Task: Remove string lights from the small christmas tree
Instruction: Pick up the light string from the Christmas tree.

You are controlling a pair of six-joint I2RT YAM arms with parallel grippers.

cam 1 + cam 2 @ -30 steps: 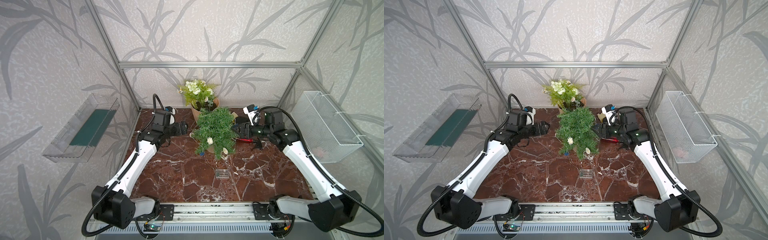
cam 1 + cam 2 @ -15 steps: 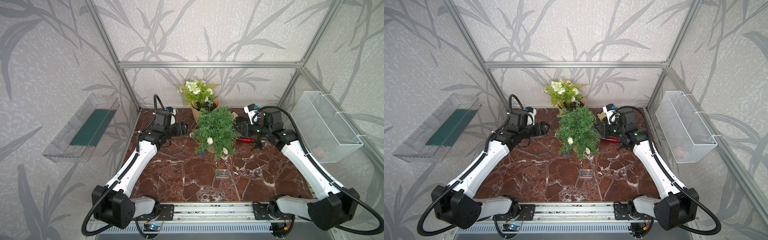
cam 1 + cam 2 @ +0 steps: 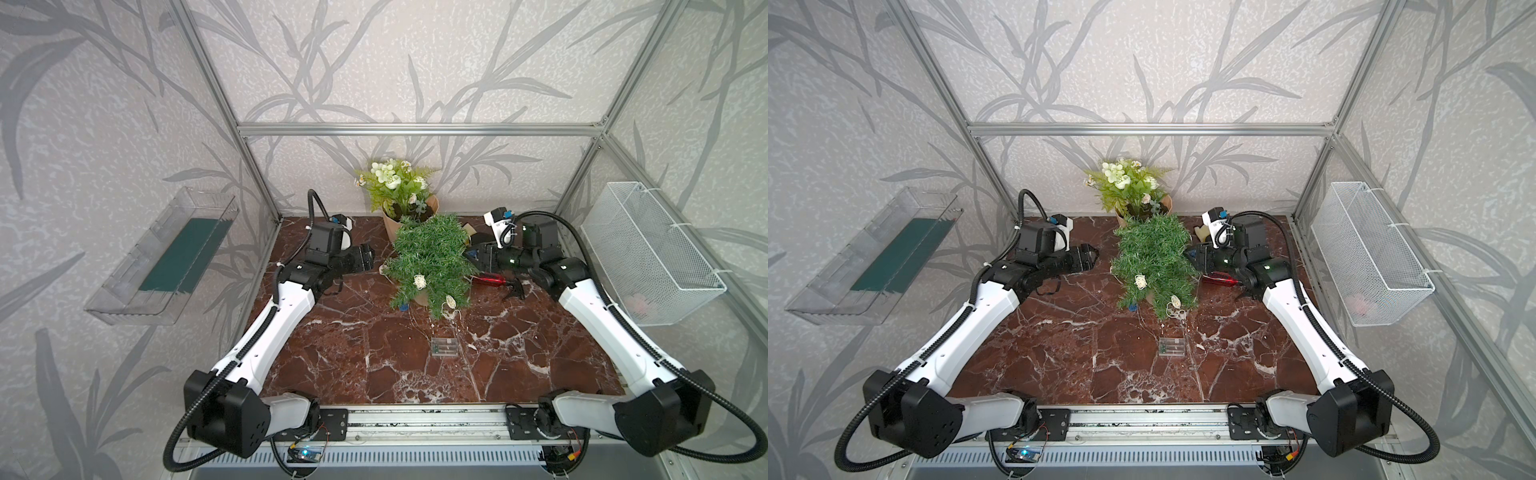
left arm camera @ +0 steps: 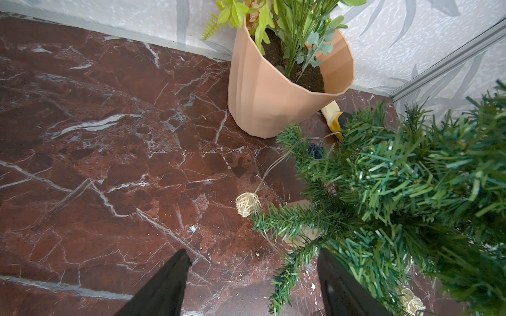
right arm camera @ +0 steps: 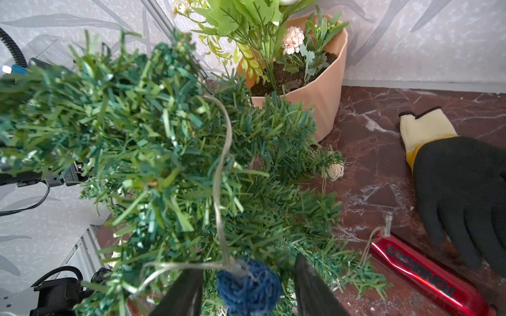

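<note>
Marble tabletop (image 3: 332, 353); tree (image 3: 430, 257) mid-back, lights (image 3: 419, 282) looped through branches, battery box (image 3: 444, 347) in front. Right gripper (image 5: 247, 264) half-open astride blue ball (image 5: 247, 290) (probably to pluck); left gripper (image 4: 252, 251) wide, empty, beside tree.

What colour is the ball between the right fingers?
Dark blue ball, clearest in the right wrist view.

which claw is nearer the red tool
Right. The right claw is at the tree's edge, just beside the red tool; the left claw is on the tree's far side.
</note>
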